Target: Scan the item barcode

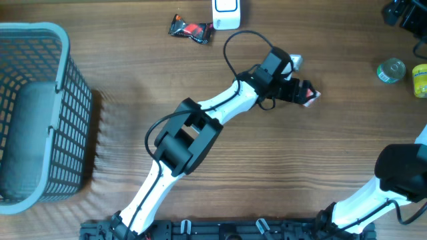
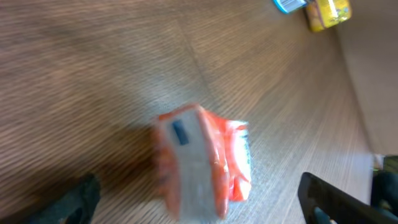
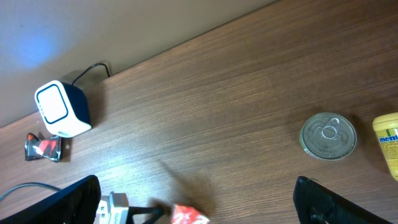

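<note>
The item, an orange-red packet, is blurred in the left wrist view and lies between my left gripper's wide-apart fingers, touching neither. No barcode can be made out on it. From overhead the packet sits at the tip of the left gripper, right of centre on the table. My right gripper is open and holds nothing, with the packet well away from it, at the bottom edge of its view. The white scanner stands at the back edge, and the right wrist view also shows the scanner.
A grey mesh basket fills the left side. A black-and-red snack wrapper lies beside the scanner. A tin can and a yellow container stand at the far right. A cable loops near my left arm.
</note>
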Robot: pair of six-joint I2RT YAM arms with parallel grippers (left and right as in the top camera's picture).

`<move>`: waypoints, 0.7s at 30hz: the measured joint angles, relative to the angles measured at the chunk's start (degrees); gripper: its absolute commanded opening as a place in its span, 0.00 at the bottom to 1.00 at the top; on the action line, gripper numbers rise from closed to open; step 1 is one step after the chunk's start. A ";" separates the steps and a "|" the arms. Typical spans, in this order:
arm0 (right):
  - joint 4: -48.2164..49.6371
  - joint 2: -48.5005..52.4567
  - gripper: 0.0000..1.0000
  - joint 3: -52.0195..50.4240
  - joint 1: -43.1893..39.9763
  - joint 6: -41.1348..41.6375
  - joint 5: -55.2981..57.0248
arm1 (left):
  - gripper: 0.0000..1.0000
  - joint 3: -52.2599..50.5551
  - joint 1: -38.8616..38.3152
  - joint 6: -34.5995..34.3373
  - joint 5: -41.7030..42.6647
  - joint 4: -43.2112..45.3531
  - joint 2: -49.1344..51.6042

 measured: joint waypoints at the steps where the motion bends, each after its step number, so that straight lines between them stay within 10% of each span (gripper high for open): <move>1: -0.07 0.00 1.00 0.04 0.00 0.00 -0.02 | 1.00 0.02 0.04 0.70 -0.98 -1.66 -0.61; 21: -13.18 0.59 1.00 0.02 4.57 0.52 -0.17 | 1.00 -0.04 7.80 11.30 -42.53 -24.50 -38.75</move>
